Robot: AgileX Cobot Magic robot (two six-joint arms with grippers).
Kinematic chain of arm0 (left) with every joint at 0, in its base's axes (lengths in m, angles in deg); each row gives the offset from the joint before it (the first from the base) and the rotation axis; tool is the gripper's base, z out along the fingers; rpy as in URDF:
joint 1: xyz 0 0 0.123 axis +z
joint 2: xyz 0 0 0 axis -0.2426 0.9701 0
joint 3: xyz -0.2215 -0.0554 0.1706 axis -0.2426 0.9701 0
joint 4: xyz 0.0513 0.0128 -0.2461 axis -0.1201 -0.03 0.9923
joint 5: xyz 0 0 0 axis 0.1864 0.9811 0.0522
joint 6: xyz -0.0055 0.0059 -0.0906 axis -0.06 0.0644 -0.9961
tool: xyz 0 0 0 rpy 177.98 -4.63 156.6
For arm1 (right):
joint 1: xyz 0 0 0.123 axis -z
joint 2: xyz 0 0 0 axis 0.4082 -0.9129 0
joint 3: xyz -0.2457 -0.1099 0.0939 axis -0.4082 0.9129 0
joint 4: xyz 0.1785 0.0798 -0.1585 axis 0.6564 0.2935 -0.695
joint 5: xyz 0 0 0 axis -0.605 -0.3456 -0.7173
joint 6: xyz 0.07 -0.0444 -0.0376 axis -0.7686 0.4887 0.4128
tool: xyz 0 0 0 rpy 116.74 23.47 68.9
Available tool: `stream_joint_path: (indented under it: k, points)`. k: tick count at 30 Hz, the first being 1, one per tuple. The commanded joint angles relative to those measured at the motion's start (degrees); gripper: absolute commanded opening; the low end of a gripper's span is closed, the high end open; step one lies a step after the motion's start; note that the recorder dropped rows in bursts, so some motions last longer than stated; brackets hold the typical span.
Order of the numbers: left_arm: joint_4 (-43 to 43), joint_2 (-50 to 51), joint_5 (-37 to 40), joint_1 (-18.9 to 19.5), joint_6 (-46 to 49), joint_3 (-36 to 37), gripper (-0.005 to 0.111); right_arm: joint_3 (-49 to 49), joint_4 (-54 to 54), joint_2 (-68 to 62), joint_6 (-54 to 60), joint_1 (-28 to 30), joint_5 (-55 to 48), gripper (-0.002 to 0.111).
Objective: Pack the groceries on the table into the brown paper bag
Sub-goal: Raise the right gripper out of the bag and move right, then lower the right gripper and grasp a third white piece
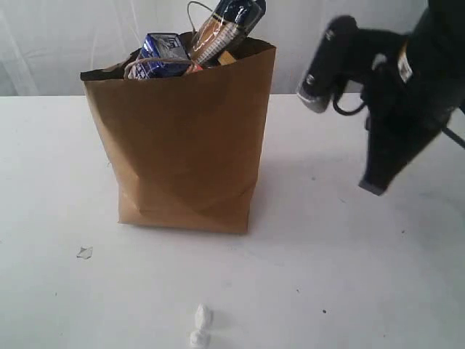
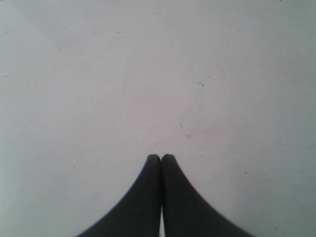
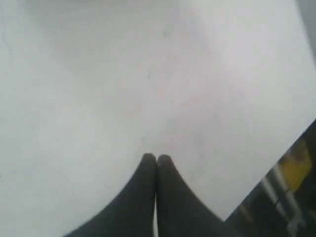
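The brown paper bag (image 1: 185, 138) stands upright on the white table (image 1: 349, 276). Of the groceries, a small blue-white carton (image 1: 163, 54) sits at the bag's rim and the blue-orange spaghetti packet (image 1: 225, 25) pokes up out of the opening; whatever else is inside is hidden by the paper. My right gripper (image 1: 373, 187) hangs to the right of the bag, pointing down above bare table, and its fingers are shut with nothing between them (image 3: 156, 157). My left gripper (image 2: 161, 156) is shut and empty over bare tabletop, and it is out of the exterior view.
Small white scraps (image 1: 201, 325) lie near the front edge, and another bit (image 1: 85, 252) lies front left of the bag. The table's edge (image 3: 276, 163) runs close beside my right gripper in the right wrist view. A white curtain hangs behind.
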Motion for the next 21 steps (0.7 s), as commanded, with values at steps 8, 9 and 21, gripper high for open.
stream_joint_path:
  k: [8,9,21]
  points:
    - [0.12,-0.22,0.19,-0.49,-0.2,0.24,0.0,5.99,43.28,-6.65,12.22,-3.31,1.11,0.0]
    - [0.12,-0.22,0.19,-0.49,-0.2,0.24,0.0,5.99,43.16,-8.22,12.5,-5.17,2.16,0.0]
    - [0.12,-0.22,0.19,-0.49,-0.2,0.24,0.0,1.24,30.11,-24.7,1.5,-22.24,7.65,0.0]
